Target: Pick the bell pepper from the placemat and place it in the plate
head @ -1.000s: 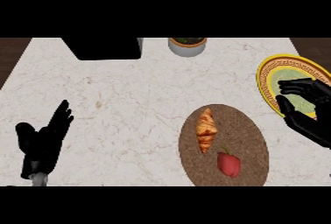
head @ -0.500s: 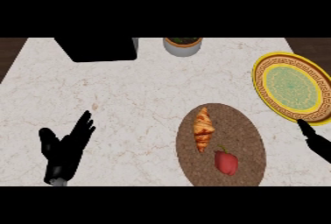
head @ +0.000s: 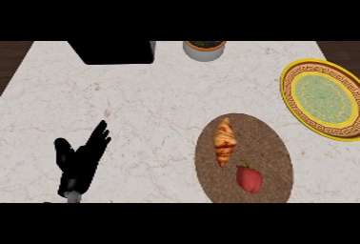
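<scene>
A red bell pepper (head: 249, 178) lies on the near part of the brown oval placemat (head: 274, 147), at the lower right of the head view. A croissant (head: 224, 141) lies on the same mat, just beyond and left of the pepper. The yellow-rimmed plate (head: 301, 71) with a green centre sits at the far right, holding nothing. My left hand (head: 81, 159) rests open on the left side of the counter, fingers up, well away from the mat. My right hand does not show in the view.
A black box (head: 116, 51) stands at the counter's far edge, with a grey pot (head: 204, 49) beside it to the right. Bare marble counter (head: 155, 105) stretches between my left hand and the placemat.
My right hand, which hovered over the plate, pulled back toward the lower right and has left the view. The view itself has shifted, so the left hand and mat show further right.
</scene>
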`<state>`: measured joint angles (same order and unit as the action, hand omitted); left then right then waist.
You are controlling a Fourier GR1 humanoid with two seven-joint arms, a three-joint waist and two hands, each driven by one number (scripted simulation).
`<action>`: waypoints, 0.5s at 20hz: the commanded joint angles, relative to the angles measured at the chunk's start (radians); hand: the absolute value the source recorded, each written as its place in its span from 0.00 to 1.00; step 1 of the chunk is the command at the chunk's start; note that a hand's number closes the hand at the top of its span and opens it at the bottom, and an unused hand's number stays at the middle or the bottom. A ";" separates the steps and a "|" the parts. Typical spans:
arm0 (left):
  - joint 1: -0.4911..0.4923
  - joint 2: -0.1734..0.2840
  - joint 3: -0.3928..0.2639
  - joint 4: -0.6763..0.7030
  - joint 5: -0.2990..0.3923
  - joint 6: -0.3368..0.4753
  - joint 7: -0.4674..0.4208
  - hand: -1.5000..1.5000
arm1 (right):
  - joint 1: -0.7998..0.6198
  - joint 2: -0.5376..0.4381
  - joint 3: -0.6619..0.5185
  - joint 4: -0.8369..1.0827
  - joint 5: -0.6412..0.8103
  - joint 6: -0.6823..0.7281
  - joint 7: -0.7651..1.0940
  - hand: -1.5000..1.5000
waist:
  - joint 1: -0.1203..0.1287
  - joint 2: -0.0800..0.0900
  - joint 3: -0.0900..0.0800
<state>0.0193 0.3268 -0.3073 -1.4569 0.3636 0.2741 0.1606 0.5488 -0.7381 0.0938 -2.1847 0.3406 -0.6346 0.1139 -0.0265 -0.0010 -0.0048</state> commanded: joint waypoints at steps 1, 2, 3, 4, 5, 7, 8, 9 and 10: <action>0.002 -0.014 -0.018 0.021 -0.016 -0.020 -0.031 0.50 | 0.062 -0.113 0.018 -0.088 0.120 0.129 0.220 0.00 | 0.023 0.007 -0.003; -0.004 -0.015 -0.003 0.043 -0.010 -0.021 -0.038 0.50 | 0.118 -0.117 0.053 -0.124 0.158 0.151 0.241 0.00 | 0.010 0.005 -0.003; -0.006 -0.006 -0.010 -0.005 -0.003 -0.027 -0.006 0.50 | 0.119 -0.107 0.079 -0.149 0.214 0.163 0.311 0.00 | 0.021 0.003 -0.002; -0.005 -0.022 -0.004 0.043 -0.016 -0.018 -0.038 0.50 | 0.076 -0.126 0.066 -0.185 0.227 0.210 0.389 0.00 | 0.029 0.006 -0.001; -0.014 -0.022 -0.018 0.017 -0.025 -0.006 0.000 0.50 | 0.087 -0.098 0.122 -0.187 0.306 0.213 0.414 0.00 | 0.028 0.004 0.001; -0.015 -0.001 -0.003 0.016 -0.006 -0.047 -0.001 0.50 | 0.030 -0.108 0.144 -0.199 0.354 0.295 0.545 0.00 | 0.042 0.006 0.000; -0.046 -0.010 0.013 0.061 -0.008 -0.049 -0.024 0.50 | 0.007 -0.075 0.206 -0.220 0.418 0.296 0.606 0.00 | 0.040 0.008 -0.001; -0.074 -0.016 0.004 0.059 -0.015 -0.046 0.009 0.50 | -0.067 -0.078 0.209 -0.191 0.406 0.344 0.660 0.00 | 0.045 0.009 0.001; -0.007 -0.004 0.005 0.015 0.000 -0.059 -0.007 0.50 | -0.053 -0.051 0.267 -0.211 0.466 0.346 0.697 0.00 | 0.046 0.004 0.001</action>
<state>-0.0062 0.3154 -0.3078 -1.4252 0.3547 0.2358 0.1505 0.5361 -0.8198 0.2531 -2.3186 0.6089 -0.3774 0.6146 0.0091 0.0048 -0.0048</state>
